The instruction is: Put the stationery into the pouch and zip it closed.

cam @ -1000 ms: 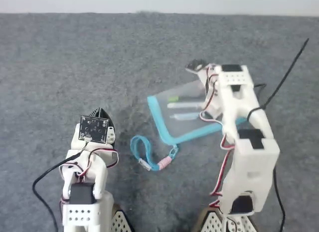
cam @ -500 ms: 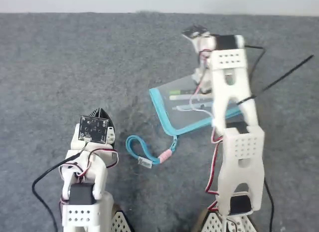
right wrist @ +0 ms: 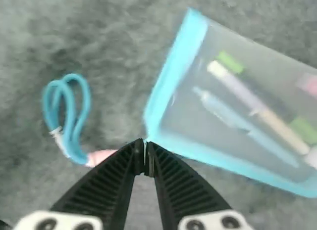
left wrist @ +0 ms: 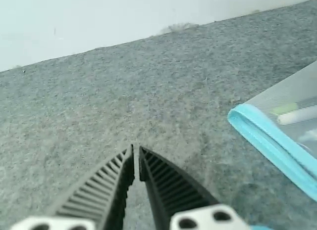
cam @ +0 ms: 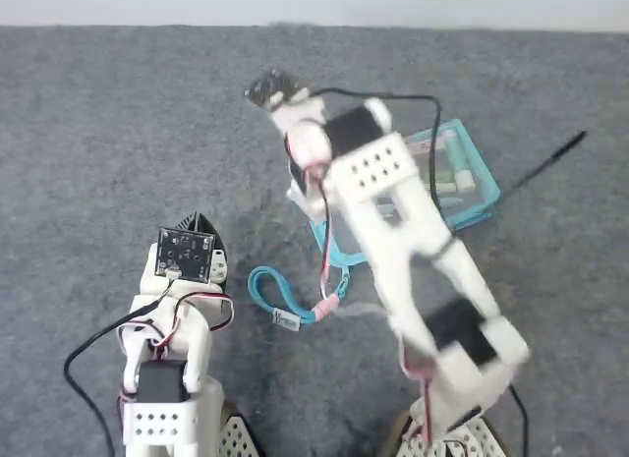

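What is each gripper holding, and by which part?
The right gripper is shut on nothing. The left gripper is shut on nothing.

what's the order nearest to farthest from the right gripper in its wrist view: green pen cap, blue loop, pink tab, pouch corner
From the right gripper:
1. Pouch corner, right at the tips.
2. Pink tab, just beside the tips, outside the pouch.
3. Blue loop, beyond the tab, stretching away from the pouch.
4. Green pen cap, inside the pouch, well past the corner.
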You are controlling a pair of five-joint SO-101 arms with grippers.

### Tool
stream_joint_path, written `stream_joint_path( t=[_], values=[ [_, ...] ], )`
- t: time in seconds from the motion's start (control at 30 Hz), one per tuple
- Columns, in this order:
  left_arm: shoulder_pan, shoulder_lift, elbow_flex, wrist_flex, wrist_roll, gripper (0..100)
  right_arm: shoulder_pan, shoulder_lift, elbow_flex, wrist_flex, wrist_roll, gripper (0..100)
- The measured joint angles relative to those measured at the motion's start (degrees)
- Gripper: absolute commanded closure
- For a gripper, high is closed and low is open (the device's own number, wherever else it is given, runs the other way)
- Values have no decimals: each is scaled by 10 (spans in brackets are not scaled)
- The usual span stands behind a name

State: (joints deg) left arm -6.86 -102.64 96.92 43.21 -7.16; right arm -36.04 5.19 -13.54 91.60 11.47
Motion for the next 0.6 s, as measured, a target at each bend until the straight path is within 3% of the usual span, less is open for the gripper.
stream_joint_path(
  t=[0.13,0.27,0.37,0.6],
  values=[
    [0,0,0,0,0,985,-36,-121,251,-142,-40,961],
    [0,0,0,0,0,985,-44,-147,428,-237,-53,790],
    [0,0,0,0,0,985,-62,-148,472,-245,-100,709],
    [0,0,0,0,0,985,-91,-151,479,-247,-236,706]
  ],
)
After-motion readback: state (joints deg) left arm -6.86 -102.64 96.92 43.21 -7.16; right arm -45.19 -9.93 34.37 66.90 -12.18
